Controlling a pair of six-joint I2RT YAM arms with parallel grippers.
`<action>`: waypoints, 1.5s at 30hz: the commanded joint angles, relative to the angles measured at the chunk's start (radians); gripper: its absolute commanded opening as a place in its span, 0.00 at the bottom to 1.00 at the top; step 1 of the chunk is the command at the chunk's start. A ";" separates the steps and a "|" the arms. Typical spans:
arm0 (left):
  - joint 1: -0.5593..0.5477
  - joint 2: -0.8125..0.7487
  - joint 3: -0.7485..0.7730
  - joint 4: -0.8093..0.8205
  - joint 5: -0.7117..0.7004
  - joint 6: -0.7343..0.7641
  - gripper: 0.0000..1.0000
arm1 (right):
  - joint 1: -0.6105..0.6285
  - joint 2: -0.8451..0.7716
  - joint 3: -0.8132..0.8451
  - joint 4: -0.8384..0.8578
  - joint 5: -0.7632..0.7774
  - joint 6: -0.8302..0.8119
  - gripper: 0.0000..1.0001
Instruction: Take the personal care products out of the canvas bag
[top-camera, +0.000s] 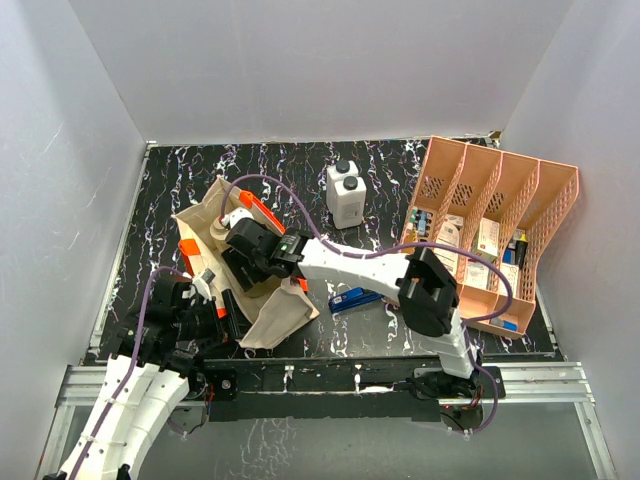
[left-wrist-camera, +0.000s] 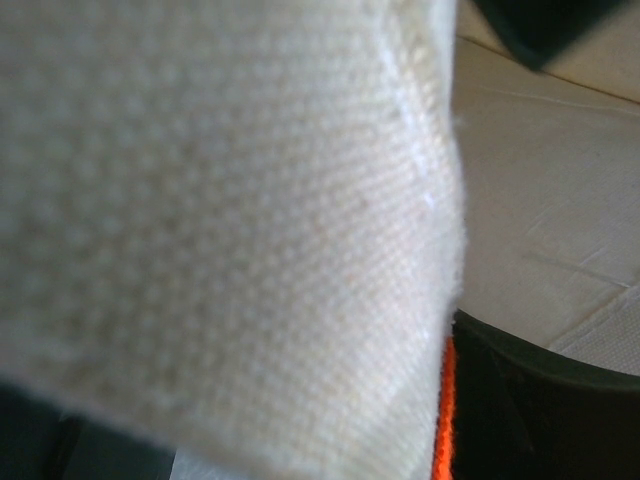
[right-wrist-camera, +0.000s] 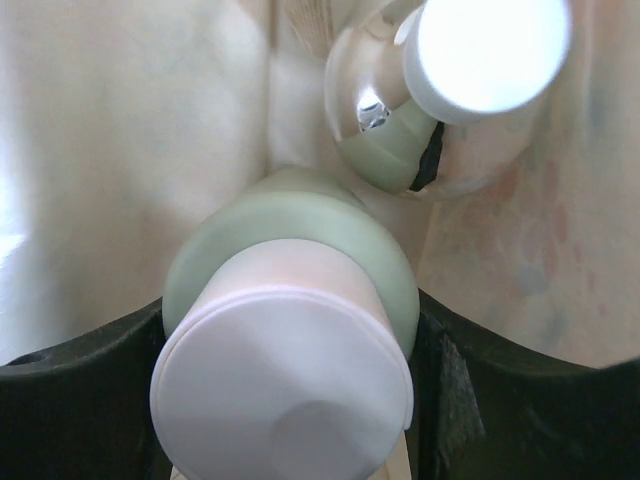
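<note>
Grip looks made: right pincer (top-camera: 243, 248) is down in the mouth of the canvas bag (top-camera: 276, 316), clenched on a greenish cylinder bottle (right-wrist-camera: 290, 290) w/ pale cap. The bottle sits square between both black fingers (right-wrist-camera: 80, 400), cap toward the lens.

Step in hand, I'd judge, is lifting it out. To do that well:
- Pull straight back along the pincer's own axis, slowly, so the bottle doesn't snag the cloth walls close on either side of the fingers.
- Hold the squeeze steady, since a smooth round body may slip or twist.
- Clear the rim before swinging toward the table.
- A second bottle (right-wrist-camera: 470, 60), white cap, lies just ahead of the fingertips & up-right, deeper in the bag. Don't nudge it further in.

Left pincer (top-camera: 205, 297) sits at the bag's near edge. It's open, not clamped on cloth; its own cam is smothered by canvas, w/ only a sliver of orange strap (left-wrist-camera: 445, 430) showing.

Views: only the right wrist cam shows the grasp & the 2nd bottle clearly. The top cam hides the grasp under the wrist, giving at most a white cap just past the pincer. Only the top cam gives the layout: two white squarish bottles (top-camera: 346, 196) w/ black caps stand on the table outside the bag, well apart from the right pincer.
</note>
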 joint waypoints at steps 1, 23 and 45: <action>-0.003 0.010 0.026 -0.051 0.021 0.019 0.82 | -0.026 -0.203 -0.013 0.226 -0.057 0.065 0.08; -0.003 0.037 0.048 -0.045 0.012 0.027 0.82 | -0.199 -0.528 -0.273 0.575 -0.417 0.331 0.08; -0.003 0.058 0.058 -0.038 0.015 0.036 0.82 | -0.412 -0.856 -0.490 0.450 -0.213 0.203 0.08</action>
